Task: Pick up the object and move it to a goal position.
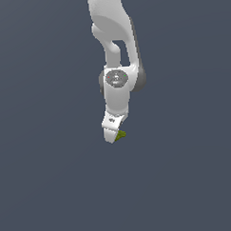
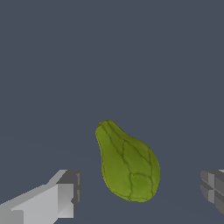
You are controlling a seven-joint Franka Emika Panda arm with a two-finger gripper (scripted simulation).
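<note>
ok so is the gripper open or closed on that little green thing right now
Open. In the wrist view the gripper has its fingers spread wide, with clear gaps on both sides of the yellow-green object between them.

Olive-green object (image 2: 127, 164) — darker vein lines, white tool (image 1: 114, 135) — grey pads (image 2: 72, 189), slate-blue ground

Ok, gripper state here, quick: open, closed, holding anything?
Gripper: open, holding nothing. The olive object sits between its fingers with clear gaps on both sides.
</note>
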